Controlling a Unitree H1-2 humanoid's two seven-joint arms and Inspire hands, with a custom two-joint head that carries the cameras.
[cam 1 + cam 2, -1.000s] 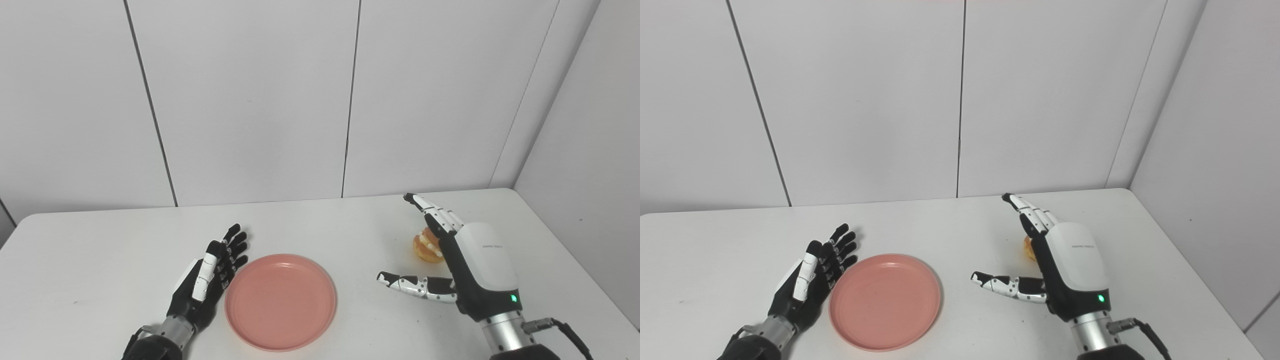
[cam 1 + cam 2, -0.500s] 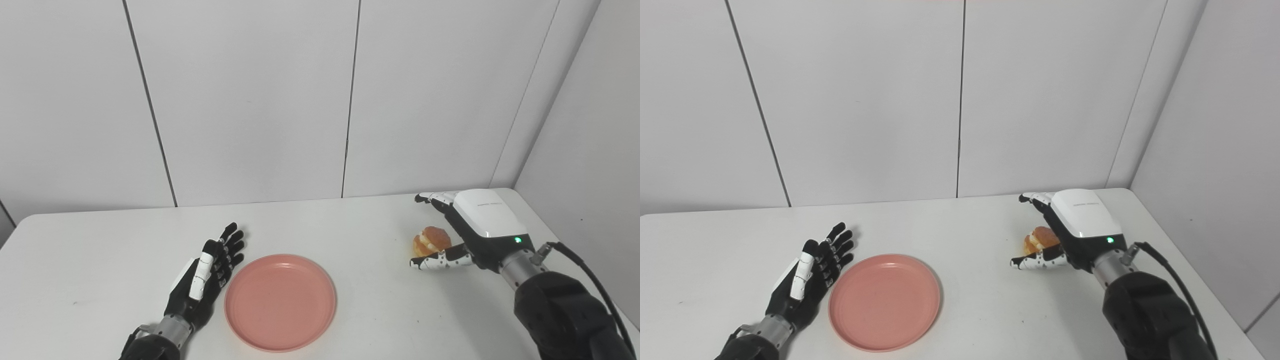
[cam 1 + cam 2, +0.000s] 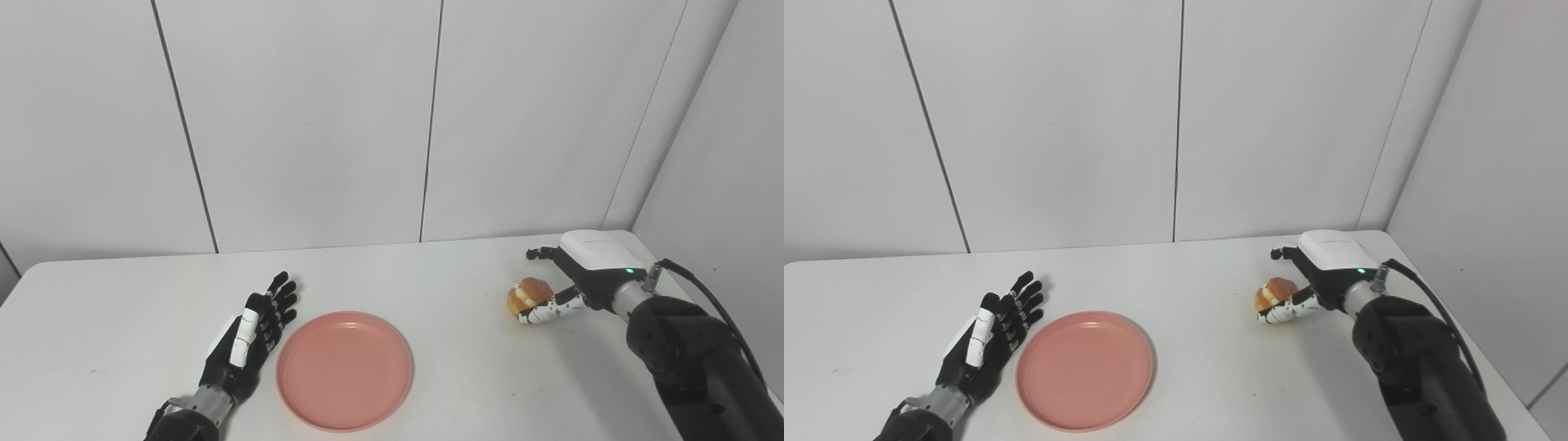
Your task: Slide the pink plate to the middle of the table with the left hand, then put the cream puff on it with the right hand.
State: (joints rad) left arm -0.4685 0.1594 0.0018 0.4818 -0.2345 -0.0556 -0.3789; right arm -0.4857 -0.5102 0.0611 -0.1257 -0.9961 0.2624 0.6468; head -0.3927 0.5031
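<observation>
While the plate (image 3: 344, 370) lies near mid-table, the puff (image 3: 530, 293) is being approached for grasping by the right hand (image 3: 588, 269).

Left eye view: the puff sits on the table (image 3: 429, 275) at the right, the thumb under its front and the fingers spread above, not closed. The left hand (image 3: 248, 334) rests flat, fingers apart, just beside the plate.
Right eye view: the same is shown; whether the thumb touches the puff cannot be told. Next, closure and lifting are judged needed.

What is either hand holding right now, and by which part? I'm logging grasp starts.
The right hand is around the cream puff, thumb against its near side; a firm grip cannot be told. The left hand holds nothing, beside the pink plate.
</observation>
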